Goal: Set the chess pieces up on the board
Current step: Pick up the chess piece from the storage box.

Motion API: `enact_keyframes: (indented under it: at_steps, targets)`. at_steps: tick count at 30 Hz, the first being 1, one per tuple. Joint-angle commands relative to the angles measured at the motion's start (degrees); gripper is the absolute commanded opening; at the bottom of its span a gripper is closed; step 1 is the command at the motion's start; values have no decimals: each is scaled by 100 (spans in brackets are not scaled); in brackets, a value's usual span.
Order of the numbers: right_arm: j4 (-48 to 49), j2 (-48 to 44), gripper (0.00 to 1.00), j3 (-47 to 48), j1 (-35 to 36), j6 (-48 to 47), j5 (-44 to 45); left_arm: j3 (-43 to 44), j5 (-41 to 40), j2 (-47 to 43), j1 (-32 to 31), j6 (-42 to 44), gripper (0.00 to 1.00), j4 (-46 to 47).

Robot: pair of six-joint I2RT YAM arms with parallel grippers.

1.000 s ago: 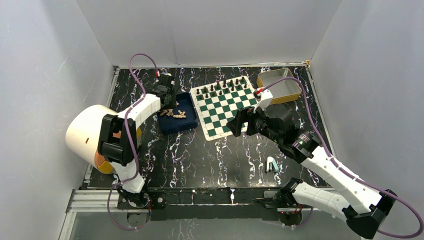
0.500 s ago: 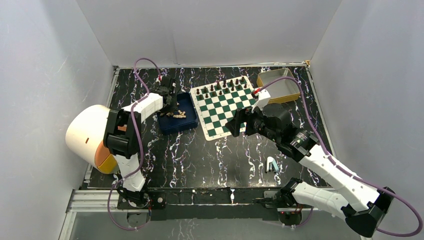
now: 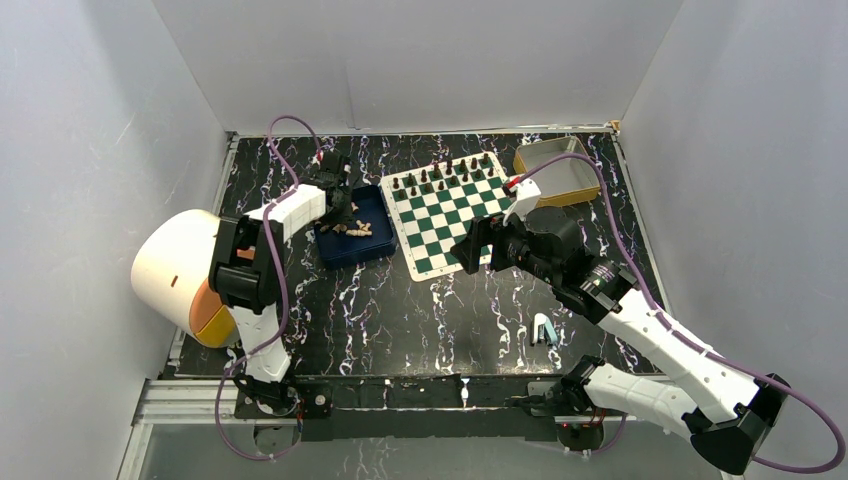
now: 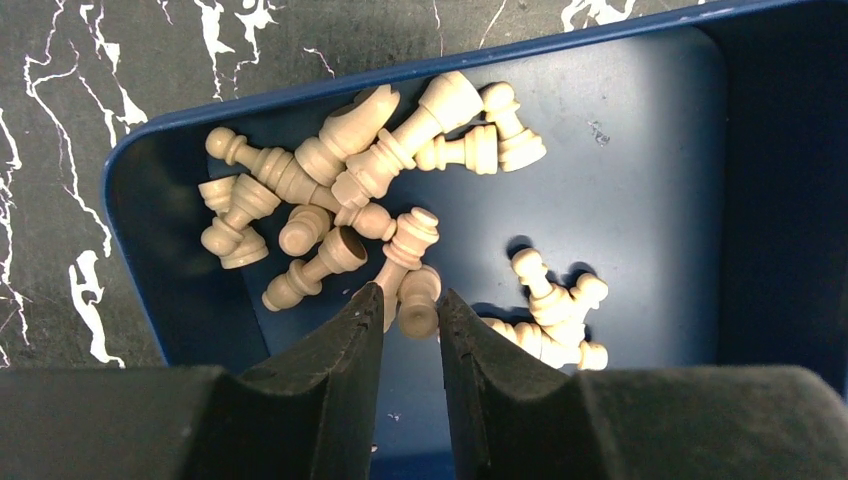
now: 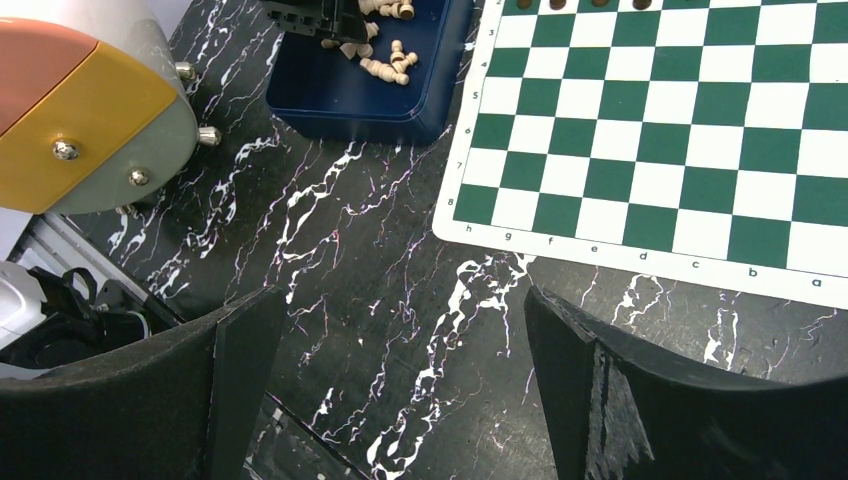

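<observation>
Left claw (image 4: 411,295) straddles cream pawn (image 4: 418,308) in blue tray (image 4: 640,150); gripped or not, cannot tell. Right claw (image 5: 400,300) wide open beside board (image 5: 660,130).

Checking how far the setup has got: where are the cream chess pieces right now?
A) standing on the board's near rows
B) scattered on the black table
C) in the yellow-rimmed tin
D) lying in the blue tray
D: the cream pieces lie jumbled in the blue tray, while the near rows of the board are bare.

White arms (image 3: 660,335) with black joints (image 3: 240,275), purple cables (image 3: 290,120), black fingers (image 4: 330,395).
</observation>
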Motion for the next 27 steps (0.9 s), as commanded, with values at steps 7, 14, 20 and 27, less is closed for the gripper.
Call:
enact_keyframes:
  at_steps: [7,14,20,27]
  targets:
    - [175,-64,99,295,27,-91,167,222,101,-19,62,95,14,3]
    - [135,-23,99,267,27,-74,176,244,75,-206,56,109,9,-28]
    - [95,-23,99,242,27,-33,184,316,150,-302,55,74,6,-113]
    - [-4,-37,99,207,27,39,187,376,228,-453,58,71,4,-153]
